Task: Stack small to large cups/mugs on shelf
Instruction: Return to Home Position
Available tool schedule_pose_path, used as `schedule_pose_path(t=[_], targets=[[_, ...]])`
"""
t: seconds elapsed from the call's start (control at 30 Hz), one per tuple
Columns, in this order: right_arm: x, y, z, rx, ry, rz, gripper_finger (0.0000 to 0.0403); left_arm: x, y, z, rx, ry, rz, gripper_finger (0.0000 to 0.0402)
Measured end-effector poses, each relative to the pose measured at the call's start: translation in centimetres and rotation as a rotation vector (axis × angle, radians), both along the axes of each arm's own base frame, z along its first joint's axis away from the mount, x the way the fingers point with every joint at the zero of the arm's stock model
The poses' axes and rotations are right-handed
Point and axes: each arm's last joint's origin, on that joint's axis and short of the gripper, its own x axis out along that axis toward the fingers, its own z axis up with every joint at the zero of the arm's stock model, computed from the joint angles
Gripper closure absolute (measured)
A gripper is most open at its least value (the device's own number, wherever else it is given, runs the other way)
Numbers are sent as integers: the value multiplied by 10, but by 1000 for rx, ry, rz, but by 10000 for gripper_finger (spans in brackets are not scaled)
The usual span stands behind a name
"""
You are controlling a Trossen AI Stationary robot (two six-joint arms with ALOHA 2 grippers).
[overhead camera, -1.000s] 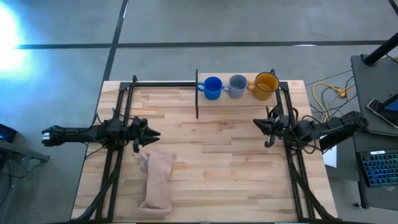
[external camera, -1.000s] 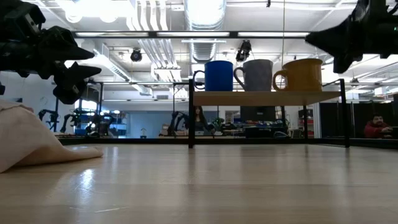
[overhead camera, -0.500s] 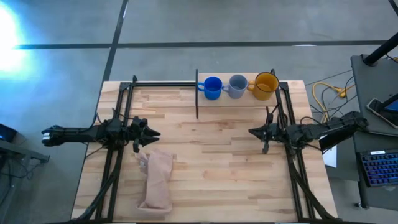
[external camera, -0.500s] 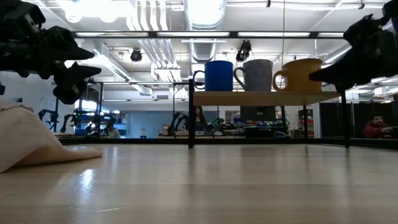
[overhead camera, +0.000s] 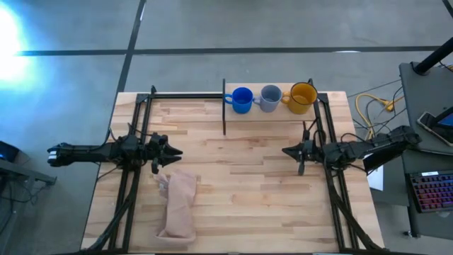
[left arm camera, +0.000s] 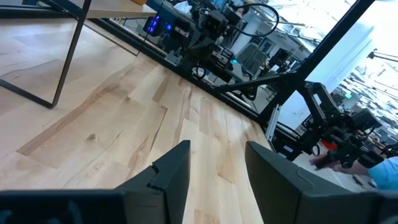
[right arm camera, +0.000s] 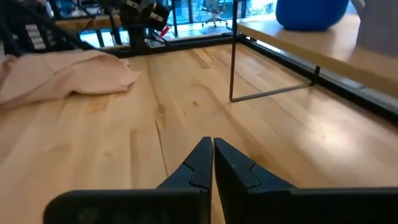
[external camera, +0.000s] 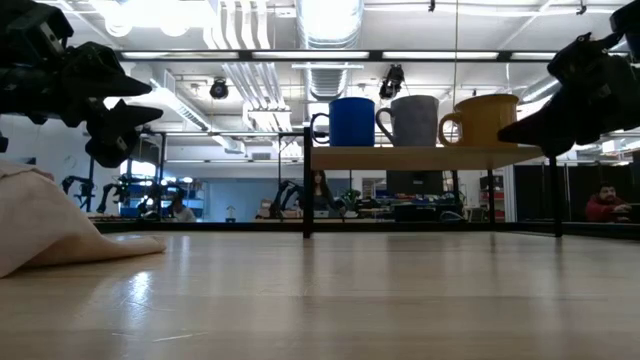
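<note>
All three mugs stand in a row on the shelf (external camera: pixel 420 157) at the top centre of the high view: the blue mug (overhead camera: pixel 242 99) on the left, the grey-blue mug (overhead camera: pixel 270 97) in the middle and the yellow mug (overhead camera: pixel 303 97) on the right, handles pointing left. The stacking looks done, so what remains is parking the arms.

The right pincer (overhead camera: pixel 287 151) is closed and empty, at mid-right above the counter (overhead camera: pixel 241 191), below the shelf in the frame. The left pincer (overhead camera: pixel 172 151) hangs open and empty at mid-left, just above the cloth (overhead camera: pixel 178 202).

To finish well, the right arm should draw back level towards the right edge, clear of the shelf's posts and the yellow mug.
</note>
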Motion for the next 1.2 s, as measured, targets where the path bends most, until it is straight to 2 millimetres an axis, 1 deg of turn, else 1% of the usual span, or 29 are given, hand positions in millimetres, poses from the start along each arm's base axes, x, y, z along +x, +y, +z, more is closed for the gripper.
schedule_pose_path(t=[0.17, 1.2], targets=[[0, 0, 0, 73, -18, -18, 394, 0, 0, 0, 0, 1, 0, 262], [0, 0, 0, 66, -16, -17, 394, 0, 0, 0, 0, 0, 0, 262]])
